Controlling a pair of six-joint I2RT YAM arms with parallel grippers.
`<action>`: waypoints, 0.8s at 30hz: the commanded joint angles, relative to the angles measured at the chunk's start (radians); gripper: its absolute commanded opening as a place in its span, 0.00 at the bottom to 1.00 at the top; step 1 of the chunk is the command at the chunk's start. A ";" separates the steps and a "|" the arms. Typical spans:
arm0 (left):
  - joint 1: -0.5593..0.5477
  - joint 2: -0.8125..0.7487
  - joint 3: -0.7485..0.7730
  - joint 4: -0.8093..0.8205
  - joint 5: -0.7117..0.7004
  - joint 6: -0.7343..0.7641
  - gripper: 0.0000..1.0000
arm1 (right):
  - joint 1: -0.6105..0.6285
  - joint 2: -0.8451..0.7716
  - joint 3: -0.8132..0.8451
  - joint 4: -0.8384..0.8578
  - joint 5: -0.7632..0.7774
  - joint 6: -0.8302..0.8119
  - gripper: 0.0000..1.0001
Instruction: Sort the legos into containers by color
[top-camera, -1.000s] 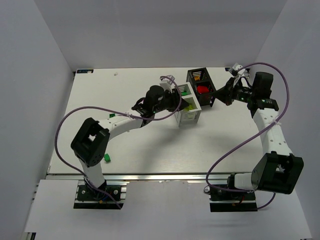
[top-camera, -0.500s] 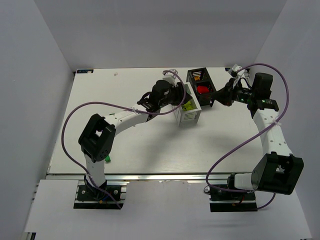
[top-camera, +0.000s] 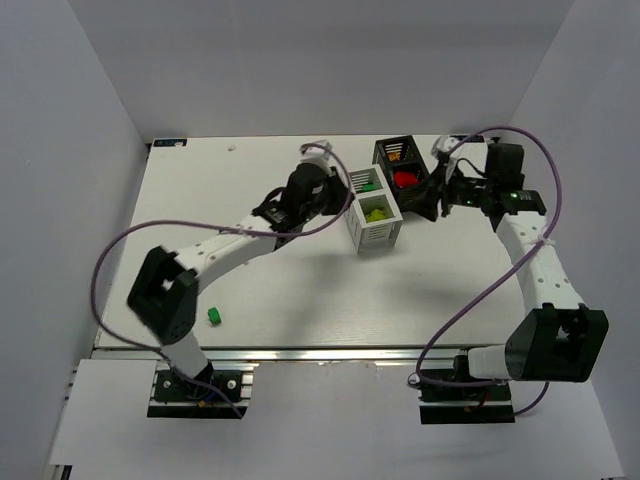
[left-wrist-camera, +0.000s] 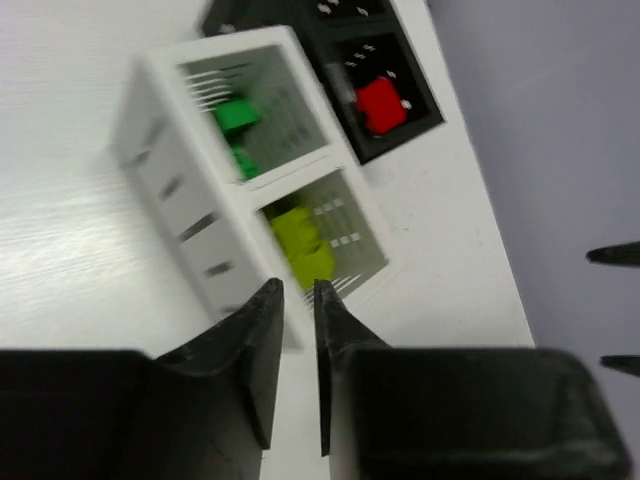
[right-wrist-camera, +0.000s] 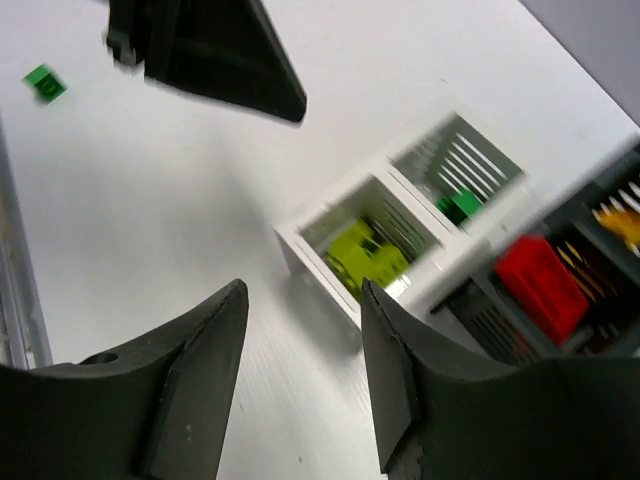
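Backing my left jaws off the white bin (left-wrist-camera: 170, 190), I have them pressed almost together with nothing between them. Half a second ago they hung over its compartments; now they sit just short of its near wall. I read that as a drop just finished, not a pick beginning.

Just past the tips is the compartment holding the lime-yellow bricks (left-wrist-camera: 300, 245). Beyond that is the one with the green bricks (left-wrist-camera: 236, 118). Farther still stands the black bin (left-wrist-camera: 400, 140), touching or just beside the white one, with a red brick (left-wrist-camera: 380, 103) in its nearer compartment. What look like orange bricks (top-camera: 397, 152) sit in the one behind.

My right jaws are spread and empty, and they have slid in closer to the black bin over the last second. From their side the white bin lies just ahead of the tips, and the black bin is off to the right.

Well behind my left jaws, back towards the arm bases, one loose green brick (top-camera: 213, 316) lies on the worktop (top-camera: 300, 290). It is the only brick I can see outside a bin, so I judge the sort nearly done. It belongs in the compartment farther from my left jaws, with the other greens. Bringing it in calls for a long reach back with the left arm (top-camera: 225, 245).
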 joint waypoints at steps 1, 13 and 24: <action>0.041 -0.245 -0.091 -0.171 -0.209 -0.052 0.28 | 0.113 0.006 0.064 -0.117 0.008 -0.169 0.55; 0.309 -0.816 -0.284 -0.828 -0.426 -0.232 0.87 | 0.748 0.229 0.021 0.289 0.628 0.379 0.66; 0.309 -1.020 -0.213 -1.007 -0.555 -0.304 0.98 | 0.961 0.825 0.664 0.175 0.739 0.523 0.89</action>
